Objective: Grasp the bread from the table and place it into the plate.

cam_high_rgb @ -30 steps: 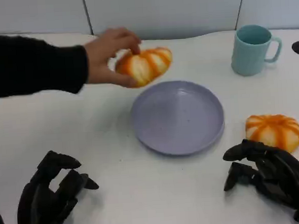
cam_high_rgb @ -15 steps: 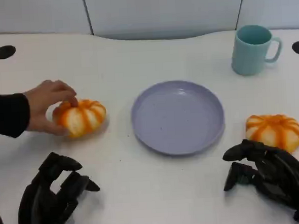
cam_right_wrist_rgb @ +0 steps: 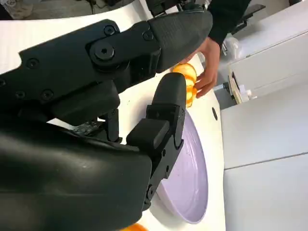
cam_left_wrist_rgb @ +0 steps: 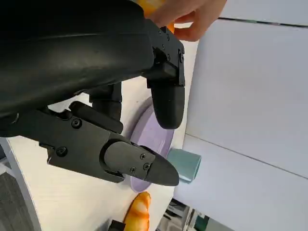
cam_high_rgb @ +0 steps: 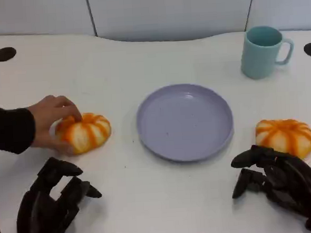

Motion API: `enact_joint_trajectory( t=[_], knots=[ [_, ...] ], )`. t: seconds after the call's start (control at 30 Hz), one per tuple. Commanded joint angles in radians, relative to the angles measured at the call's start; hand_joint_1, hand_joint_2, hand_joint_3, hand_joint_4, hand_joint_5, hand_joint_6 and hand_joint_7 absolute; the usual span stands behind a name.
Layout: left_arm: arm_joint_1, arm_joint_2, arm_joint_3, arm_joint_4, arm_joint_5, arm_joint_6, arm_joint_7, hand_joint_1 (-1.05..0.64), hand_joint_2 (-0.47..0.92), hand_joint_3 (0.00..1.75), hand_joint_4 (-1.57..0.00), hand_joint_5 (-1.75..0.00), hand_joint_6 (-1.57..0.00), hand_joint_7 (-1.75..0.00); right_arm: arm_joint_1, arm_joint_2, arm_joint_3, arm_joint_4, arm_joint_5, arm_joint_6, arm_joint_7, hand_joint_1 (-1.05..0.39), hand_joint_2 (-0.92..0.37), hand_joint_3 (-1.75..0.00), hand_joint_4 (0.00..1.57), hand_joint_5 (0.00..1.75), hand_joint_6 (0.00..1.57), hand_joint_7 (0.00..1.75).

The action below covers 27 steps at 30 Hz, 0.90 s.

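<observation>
A person's hand grips the left bread near the bench's left edge, blocking the left hand's way to it. The right bread lies just beyond the right hand, nothing between. Bare bench separates it from the plate at the centre. The mug stands well back, at the far right.

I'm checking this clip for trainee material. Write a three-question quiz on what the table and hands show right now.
1. True or false: the plate holds a bread.
2. Who touches the bread on the left? A) the left hand B) a person's hand C) nobody
3. Fill in: the right hand sits just in front of the other ____.

Key: 1 false; 2 B; 3 bread.
</observation>
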Motion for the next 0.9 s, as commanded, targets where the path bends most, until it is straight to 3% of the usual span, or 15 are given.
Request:
enact_joint_trajectory(
  t=[0.03,0.9],
  knots=[
    [0.000,0.006,0.003,0.002,0.000,-0.020,-0.003,-0.62,0.90,0.00,-0.42,-1.75,-0.26,-1.74,0.024,-0.013,-0.001,0.036,-0.010,0.014,-0.003,-0.53,-0.92,-0.09,0.70,1.33,0.80,0.80],
    [-0.002,0.006,0.005,0.003,-0.009,-0.008,-0.008,-0.61,0.89,0.00,-0.43,-1.75,-0.24,-1.74,0.031,-0.010,0.000,0.014,-0.004,0.020,0.004,-0.52,-0.92,-0.11,0.63,1.38,0.75,0.84]
  ],
)
